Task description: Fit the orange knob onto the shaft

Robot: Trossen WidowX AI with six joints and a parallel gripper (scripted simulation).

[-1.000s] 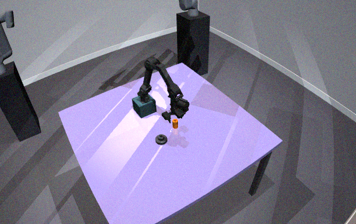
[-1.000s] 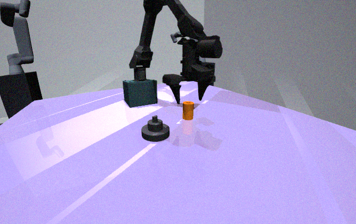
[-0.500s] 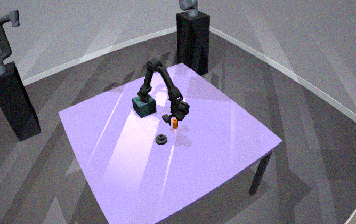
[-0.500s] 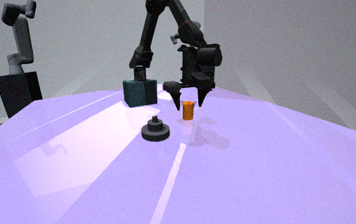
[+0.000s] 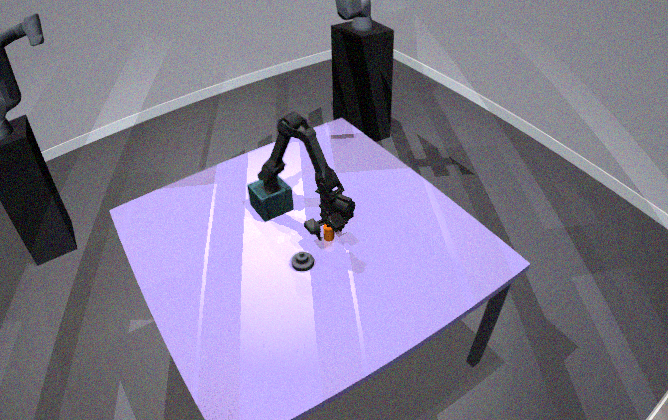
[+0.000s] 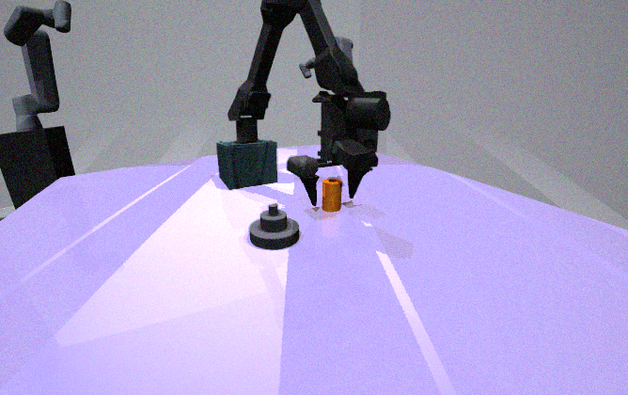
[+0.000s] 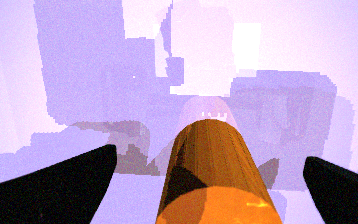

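The orange knob point(image 5: 329, 233) point(image 6: 332, 196) point(image 7: 215, 160) is an upright cylinder standing on the table. My gripper point(image 6: 334, 201) point(image 7: 208, 159) points down with its fingers wide open, one on each side of the knob, with a gap on both sides in the wrist view. The fingertips are low, near the knob's lower part in the exterior view. The dark round pedestal point(image 5: 302, 261) point(image 6: 274, 236) stands on the table to the left of the knob and nearer the exterior camera. Its short shaft point(image 6: 273, 209) points up, bare. The shaft's flat side cannot be made out.
The arm's teal base block point(image 5: 270, 200) point(image 6: 247, 164) stands behind the pedestal, to the left of the knob. Two grey arms on black stands point(image 5: 26, 193) point(image 5: 361, 78) are beyond the table point(image 5: 404, 292). Bands of light and shadow cross the table top.
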